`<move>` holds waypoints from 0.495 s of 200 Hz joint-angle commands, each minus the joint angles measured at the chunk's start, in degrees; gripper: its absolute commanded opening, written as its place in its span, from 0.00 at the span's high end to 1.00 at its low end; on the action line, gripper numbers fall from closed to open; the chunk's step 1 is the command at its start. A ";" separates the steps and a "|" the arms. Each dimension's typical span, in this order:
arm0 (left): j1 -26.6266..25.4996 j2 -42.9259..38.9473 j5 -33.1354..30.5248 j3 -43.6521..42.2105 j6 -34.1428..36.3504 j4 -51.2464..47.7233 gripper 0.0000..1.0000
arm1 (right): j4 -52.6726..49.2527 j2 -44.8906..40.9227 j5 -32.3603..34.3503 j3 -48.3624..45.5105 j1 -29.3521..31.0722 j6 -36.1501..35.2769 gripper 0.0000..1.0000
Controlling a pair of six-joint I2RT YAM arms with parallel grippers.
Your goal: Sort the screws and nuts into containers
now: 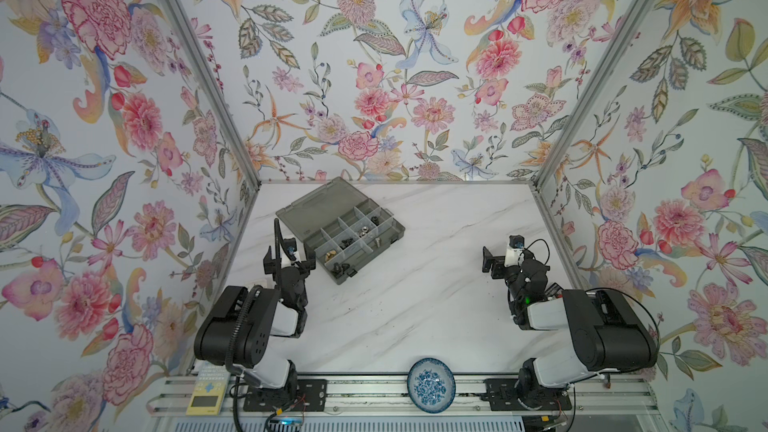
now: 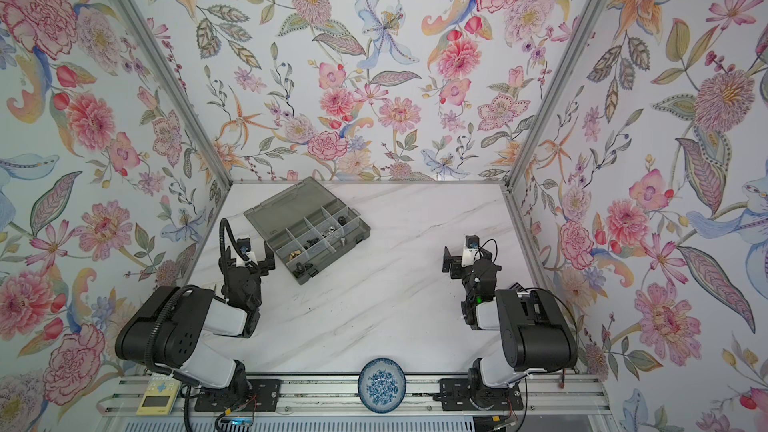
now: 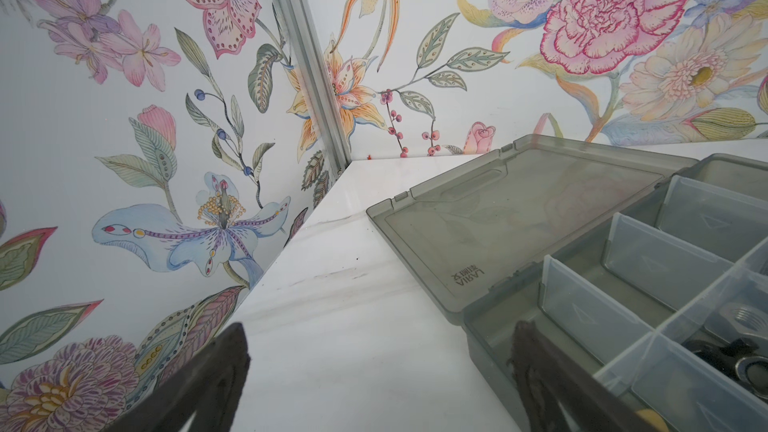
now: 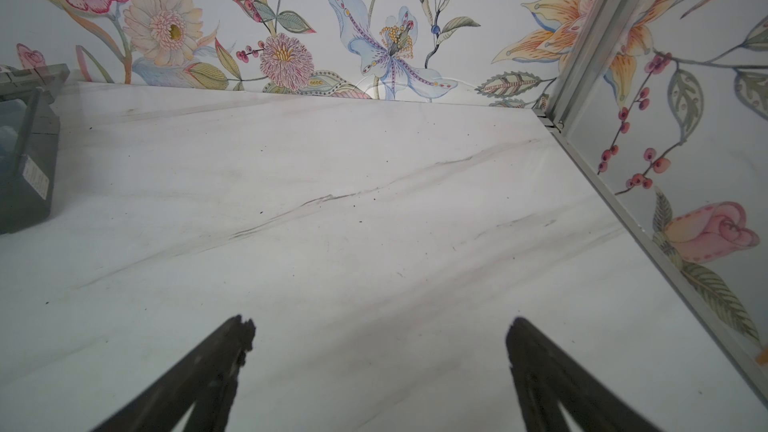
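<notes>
Both tools stand wide open and empty. The left tool hovers just beside the near corner of the grey box. The right tool hangs over bare tabletop, well apart from the box. Neither pose looks like a reach; both arms seem pulled back clear of the work.

The box sits toward the far left with its lid folded flat behind it, so the compartments are open from above. The hardware lies inside them: a silver nut and a black winged one in the left wrist view, and what looks like a silver screw in a top view. I see no loose pieces on the tabletop, so the sorting appears finished.

A blue patterned dish rests at the near edge, between the arm bases and out of the way. Nothing blocks either tool.
</notes>
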 commanded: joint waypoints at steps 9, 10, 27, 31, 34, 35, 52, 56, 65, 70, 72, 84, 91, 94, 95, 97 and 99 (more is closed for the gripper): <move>0.03 0.27 0.09 -0.26 0.46 2.65 0.01 | -0.04 0.43 0.54 0.99 -0.26 -0.34 0.01; 0.07 0.31 0.10 -0.26 0.48 2.70 0.01 | 0.00 0.43 0.53 0.99 -0.24 -0.34 0.01; 0.02 0.34 0.11 -0.26 0.51 2.72 0.01 | -0.02 0.43 0.56 1.01 -0.27 -0.37 0.01; 0.03 0.36 0.13 -0.26 0.51 2.65 0.01 | -0.01 0.45 0.54 0.99 -0.15 -0.38 0.01; 0.02 0.36 0.07 -0.26 0.50 2.65 0.01 | -0.08 0.44 0.53 0.99 -0.18 -0.36 0.01; 0.02 0.36 0.05 -0.26 0.51 2.65 0.00 | -0.02 0.43 0.53 1.04 -0.24 -0.35 0.01; 0.02 0.36 0.19 -0.11 0.36 2.48 0.01 | -0.02 0.43 0.54 0.99 -0.26 -0.38 0.01; 0.02 0.36 0.19 -0.13 0.41 2.38 0.01 | 0.05 0.43 0.53 1.01 -0.23 -0.35 0.01; 0.09 0.47 0.45 -0.02 0.29 2.14 0.01 | -0.06 0.43 0.58 1.06 -0.22 -0.38 0.01; 0.32 0.37 0.96 0.06 0.10 1.91 0.01 | -0.04 0.43 0.56 1.00 -0.24 -0.36 0.01; 0.43 0.36 1.24 0.07 0.01 1.76 0.01 | -0.09 0.43 0.53 1.06 -0.23 -0.41 0.01; 0.64 0.25 1.51 0.05 -0.10 1.72 0.01 | -0.07 0.45 0.57 0.99 -0.25 -0.35 0.01; 0.66 0.19 1.47 0.05 -0.11 1.75 0.01 | -0.06 0.43 0.54 1.01 -0.30 -0.41 0.01; 0.64 0.14 1.51 0.03 -0.12 1.69 0.01 | -0.05 0.43 0.57 0.99 -0.25 -0.37 0.01; 0.64 0.12 1.47 0.02 -0.11 1.69 0.01 | -0.09 0.43 0.55 1.04 -0.24 -0.40 0.01; 0.66 0.10 1.48 -0.03 -0.11 1.68 0.00 | -0.05 0.43 0.58 1.00 -0.23 -0.42 0.01; 0.67 0.14 1.51 -0.05 -0.10 1.75 0.01 | -0.05 0.43 0.54 0.99 -0.27 -0.40 0.01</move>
